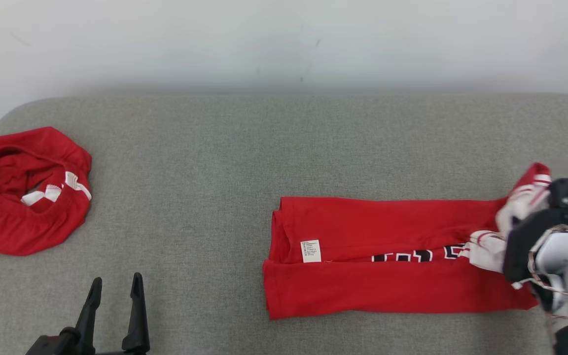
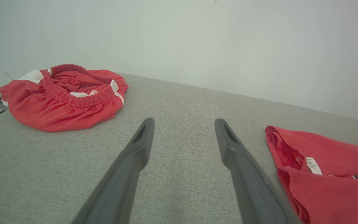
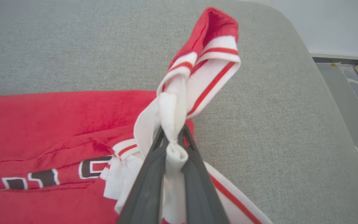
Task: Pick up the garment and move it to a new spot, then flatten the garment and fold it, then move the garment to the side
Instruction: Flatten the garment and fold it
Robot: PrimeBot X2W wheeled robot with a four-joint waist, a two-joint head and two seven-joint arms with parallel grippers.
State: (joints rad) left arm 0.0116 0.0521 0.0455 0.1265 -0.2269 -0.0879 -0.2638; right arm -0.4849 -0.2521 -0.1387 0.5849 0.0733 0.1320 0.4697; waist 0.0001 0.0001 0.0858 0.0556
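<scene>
With striped trim [image 3: 210, 74] of the garment [image 1: 387, 286] pinched between right jaws, left jaws wide, lift clear before folding.

On the padded table [image 1: 284, 148], shorts [image 1: 22, 192] lay at the frame's far left, the jersey [image 1: 387, 266] at lower right.

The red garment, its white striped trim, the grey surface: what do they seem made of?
The red garment looks like soft matte knit, perhaps cotton jersey: it folds in limp creases. Its white striped trim seems ribbed knit, by the fine ribs. The grey surface seems matte woven upholstery cloth, by its speckled weave.
</scene>
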